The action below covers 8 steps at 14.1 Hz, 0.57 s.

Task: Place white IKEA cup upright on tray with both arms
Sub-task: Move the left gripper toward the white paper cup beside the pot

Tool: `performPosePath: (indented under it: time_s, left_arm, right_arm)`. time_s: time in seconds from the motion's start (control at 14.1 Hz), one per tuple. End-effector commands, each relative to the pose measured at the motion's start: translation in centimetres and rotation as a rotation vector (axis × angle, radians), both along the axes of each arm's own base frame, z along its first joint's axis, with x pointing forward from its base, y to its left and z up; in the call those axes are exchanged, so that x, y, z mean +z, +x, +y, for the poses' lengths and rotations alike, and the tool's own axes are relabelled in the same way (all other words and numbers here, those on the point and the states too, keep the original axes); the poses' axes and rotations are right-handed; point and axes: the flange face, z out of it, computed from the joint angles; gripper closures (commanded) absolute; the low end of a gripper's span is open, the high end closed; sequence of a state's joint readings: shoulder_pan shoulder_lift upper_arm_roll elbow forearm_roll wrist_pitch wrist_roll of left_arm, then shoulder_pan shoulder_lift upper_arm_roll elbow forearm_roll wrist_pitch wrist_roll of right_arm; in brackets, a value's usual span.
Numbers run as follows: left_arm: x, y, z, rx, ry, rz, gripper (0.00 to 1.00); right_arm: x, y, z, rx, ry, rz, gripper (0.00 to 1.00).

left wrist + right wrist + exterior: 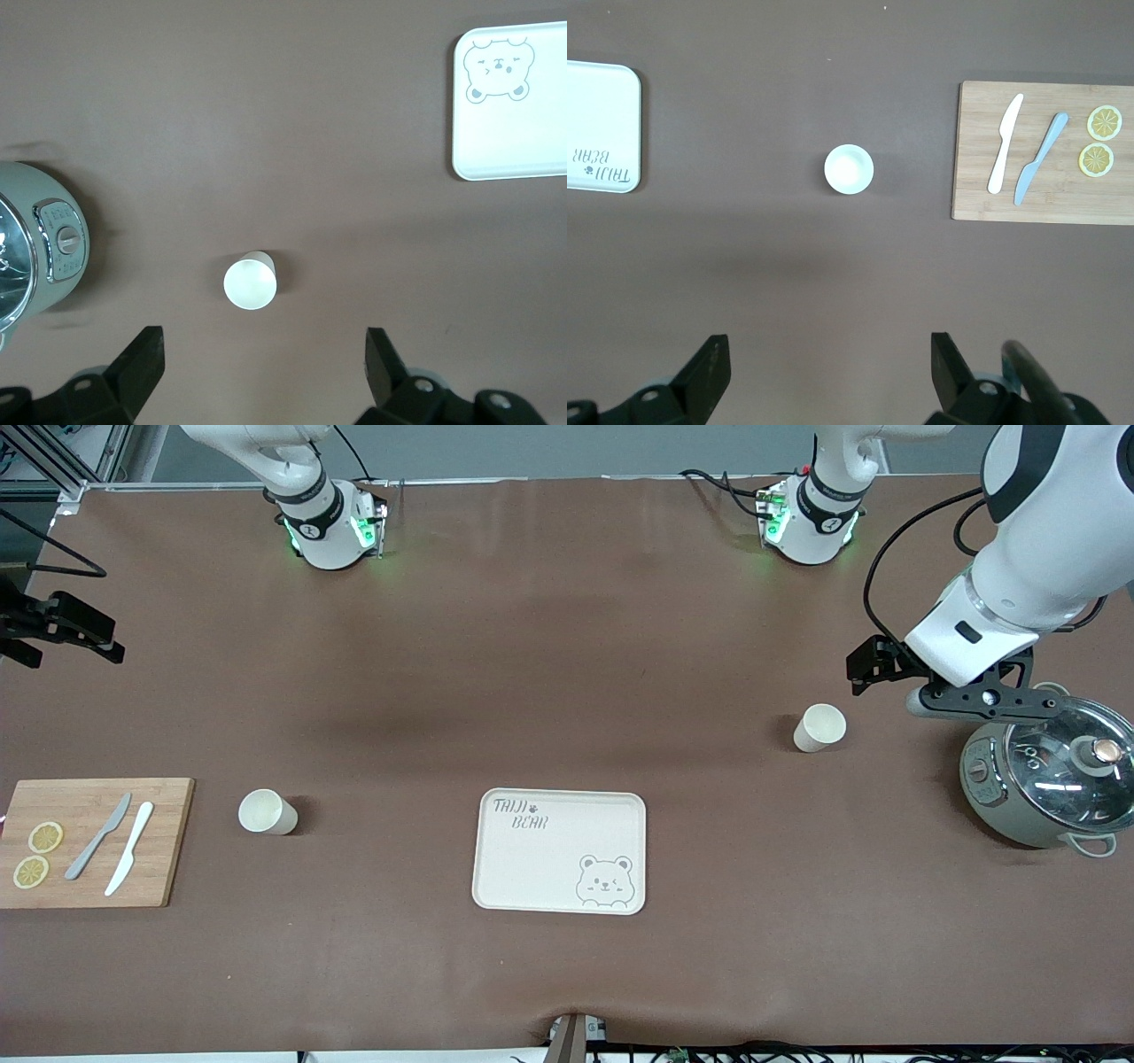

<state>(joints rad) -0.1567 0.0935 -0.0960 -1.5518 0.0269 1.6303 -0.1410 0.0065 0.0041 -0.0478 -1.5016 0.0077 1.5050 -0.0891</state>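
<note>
I see pot (pixel 1050 788) cut off at frame edge, partly under left arm; board (pixel 89 841) edge clipped; right gripper (pixel 62 631) mostly out of front view.

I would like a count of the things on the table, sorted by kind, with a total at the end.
White cups: 2
Tray: 1
Wooden cutting board: 1
Knives: 2
Lemon slices: 2
Cooker with glass lid: 1
Total: 9
</note>
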Motion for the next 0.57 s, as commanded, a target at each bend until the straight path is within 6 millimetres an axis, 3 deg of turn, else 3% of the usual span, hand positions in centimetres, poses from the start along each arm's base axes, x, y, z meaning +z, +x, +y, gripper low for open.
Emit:
performPosePath:
  time_s: [0.0,0.21,0.5]
  left_arm:
    - [0.4,0.1,-0.2,0.016,-0.013,-0.003,0.00]
    - [0.5,0.0,-0.8,-0.001,-0.011,-0.005,0.00]
    - [-1.2,0.3,-5.4,-0.071,-0.019,-0.026,0.00]
  right_arm:
    - [0.6,-0.1,-0.4,-0.011,-0.005,-0.011,0.00]
    - [0.5,-0.1,-1.3,-0.029,0.006,-0.010,0.00]
    - [0.4,0.0,-1.4,-0.032,0.000,-0.007,0.00]
